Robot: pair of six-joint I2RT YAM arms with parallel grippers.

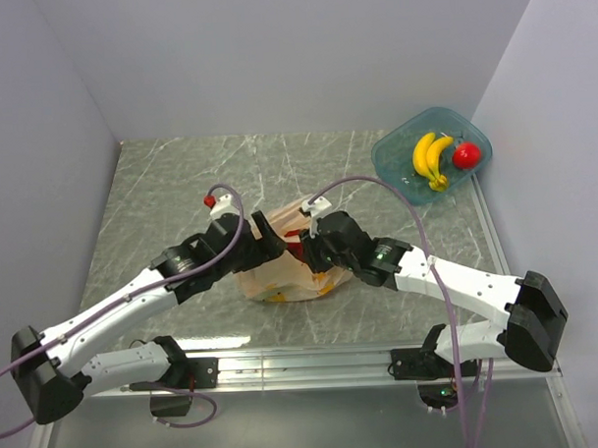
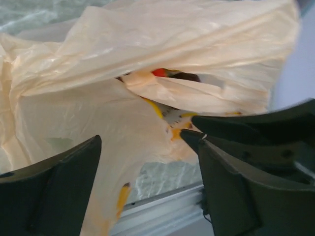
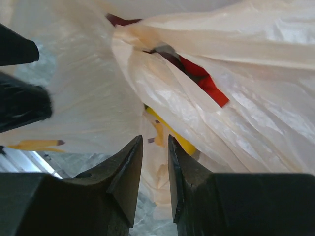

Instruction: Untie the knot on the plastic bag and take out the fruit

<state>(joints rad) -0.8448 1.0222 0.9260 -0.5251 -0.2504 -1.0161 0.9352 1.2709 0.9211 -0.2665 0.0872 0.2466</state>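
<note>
Left gripper (image 1: 270, 239) stands with its jaws wide apart at the bag's left flank, loose film sagging between them but nothing clamped. Facing it from the other side, the right gripper (image 1: 311, 249) has its jaws nearly together with a narrow slit between them; whether a fold of film is nipped there cannot be told. Beneath both lies the grey marbled table (image 1: 170, 189), and at its middle, between the two arms, slumps the plastic bag (image 1: 281, 281), pale orange, crinkled and translucent. Well apart, in the far right corner, a teal tub (image 1: 393, 168) holds bananas (image 1: 428, 159) and a red fruit (image 1: 465, 156). Close up, the bag's mouth gapes in a dark slot where something red (image 3: 206, 83) shows, and a yellow shape (image 3: 174, 136) glows through the film lower down. The knot cannot be made out as a tied lump in any view, so the untying looks done or close to it, with the fruit not yet out. The film looks feather-light, limp and slippery, apt to stretch or tear if yanked and to slide out of a shallow pinch. The better hold is likely a bunched edge at either lip of the mouth, pulled gently apart, before one gripper reaches in for the firmer, heavier fruit.
</note>
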